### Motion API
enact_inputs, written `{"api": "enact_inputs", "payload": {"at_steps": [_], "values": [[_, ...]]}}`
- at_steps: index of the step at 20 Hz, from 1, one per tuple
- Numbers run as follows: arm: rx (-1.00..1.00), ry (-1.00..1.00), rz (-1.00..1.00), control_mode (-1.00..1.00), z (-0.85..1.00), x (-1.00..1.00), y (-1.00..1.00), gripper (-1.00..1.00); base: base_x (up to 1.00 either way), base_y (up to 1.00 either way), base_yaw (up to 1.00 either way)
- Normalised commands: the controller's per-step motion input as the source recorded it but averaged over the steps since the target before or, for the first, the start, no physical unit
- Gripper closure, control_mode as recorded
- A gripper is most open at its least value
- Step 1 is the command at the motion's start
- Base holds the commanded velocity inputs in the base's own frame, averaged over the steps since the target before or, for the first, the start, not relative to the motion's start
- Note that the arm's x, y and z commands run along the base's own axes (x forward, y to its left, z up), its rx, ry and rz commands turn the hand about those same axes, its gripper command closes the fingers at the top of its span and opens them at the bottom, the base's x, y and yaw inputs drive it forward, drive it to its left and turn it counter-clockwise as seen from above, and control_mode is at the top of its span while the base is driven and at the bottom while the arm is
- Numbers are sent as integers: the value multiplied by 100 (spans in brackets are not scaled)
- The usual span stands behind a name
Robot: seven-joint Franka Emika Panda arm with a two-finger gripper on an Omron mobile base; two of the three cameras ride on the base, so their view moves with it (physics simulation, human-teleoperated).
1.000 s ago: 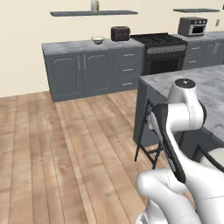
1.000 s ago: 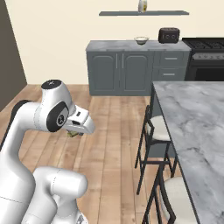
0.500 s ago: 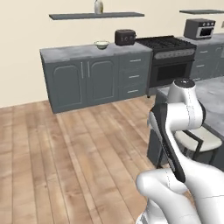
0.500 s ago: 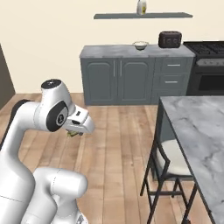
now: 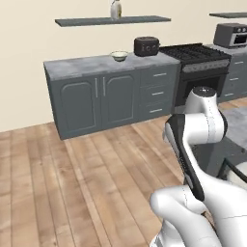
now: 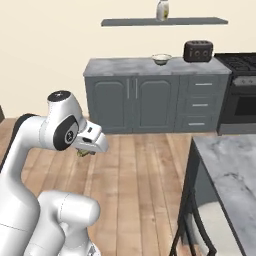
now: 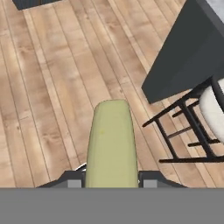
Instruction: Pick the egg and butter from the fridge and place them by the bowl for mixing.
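While the arm stands folded over the plank floor (image 5: 58,183), the jaws (image 7: 111,181) are closed tight on the butter (image 7: 111,144), a pale yellow stick that juts straight out from between them above the boards; from the right base view a bit of it shows tucked under the white hand (image 6: 84,152). Along the far wall runs a grey surface (image 5: 82,66) over cabinet doors and drawers, and on it sits the bowl (image 5: 119,56), cream-white, well apart from the butter. Just to the right of the bowl is a dark toaster (image 5: 146,46), then a black stove (image 5: 198,53). Above hangs a shelf (image 5: 111,20) with a pale jar (image 5: 115,8). At the right, a marble island (image 6: 230,170) stands with a dark-framed stool (image 7: 197,127) beside it.
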Motion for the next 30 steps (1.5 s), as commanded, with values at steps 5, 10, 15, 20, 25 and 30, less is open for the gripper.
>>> {"api": "enact_inputs", "payload": {"at_steps": [5,10,15,20,25,30], "values": [[0,0,0,100,0,0,0,100,100,22,-3],[0,0,0,100,0,0,0,100,100,16,-4],[0,0,0,100,0,0,0,100,100,2,-1],[0,0,0,100,0,0,0,100,100,0,0],[0,0,0,100,0,0,0,100,100,0,0],[0,0,0,100,0,0,0,100,100,-23,1]]}}
